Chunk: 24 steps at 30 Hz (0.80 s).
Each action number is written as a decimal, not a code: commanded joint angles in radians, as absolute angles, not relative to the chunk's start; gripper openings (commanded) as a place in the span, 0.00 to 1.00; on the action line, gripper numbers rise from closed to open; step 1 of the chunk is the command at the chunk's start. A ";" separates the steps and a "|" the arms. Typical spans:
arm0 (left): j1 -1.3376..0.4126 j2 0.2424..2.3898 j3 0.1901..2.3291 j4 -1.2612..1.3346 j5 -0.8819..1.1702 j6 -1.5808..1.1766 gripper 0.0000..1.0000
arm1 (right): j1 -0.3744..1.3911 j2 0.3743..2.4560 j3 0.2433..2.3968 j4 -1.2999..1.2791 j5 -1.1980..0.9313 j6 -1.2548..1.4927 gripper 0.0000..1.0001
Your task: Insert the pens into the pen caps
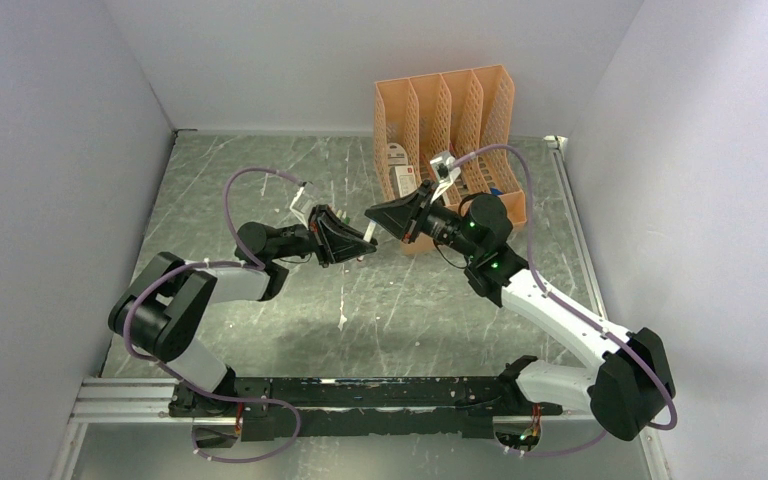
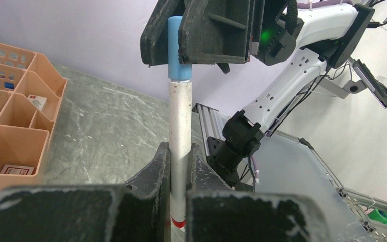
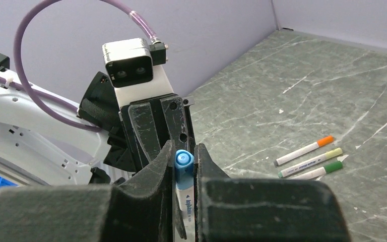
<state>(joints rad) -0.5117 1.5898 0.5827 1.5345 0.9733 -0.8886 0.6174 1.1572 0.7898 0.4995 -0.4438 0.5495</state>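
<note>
A slim white pen [image 2: 180,121] with a red band near its lower end is standing up between the fingers of the left claw [image 2: 180,156], which is clenching its barrel. A short blue cap [image 2: 181,48] is sitting on the pen's upper end, its bottom rim meeting the white barrel. The right claw [image 3: 184,151] is pressing in on this cap from both sides, grasping it.

From above, both arms are reaching in over the middle of the table [image 3: 307,75], elbows bent, and the two claws are meeting tip to tip in the air in front of the peach organiser [image 1: 445,110].

Three other pens [image 3: 310,162], capped orange, yellow-green and green, are lying side by side on the table, well apart from the claws.
</note>
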 commanded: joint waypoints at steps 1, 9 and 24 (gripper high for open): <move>-0.515 1.561 0.636 1.695 0.940 -0.869 0.07 | 0.631 1.137 0.763 0.483 -0.431 0.538 0.00; -0.515 1.518 0.771 1.398 0.849 -0.766 0.07 | 0.712 1.128 0.696 0.437 -0.336 0.497 0.00; -0.462 1.644 0.959 1.617 0.963 -0.998 0.07 | 0.789 1.182 0.638 0.404 -0.389 0.473 0.00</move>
<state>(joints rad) -0.4808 1.6352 0.8162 1.4055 1.1271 -0.8875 0.7055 1.1183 0.7040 0.7017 -0.1726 0.4793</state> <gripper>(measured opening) 0.138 0.094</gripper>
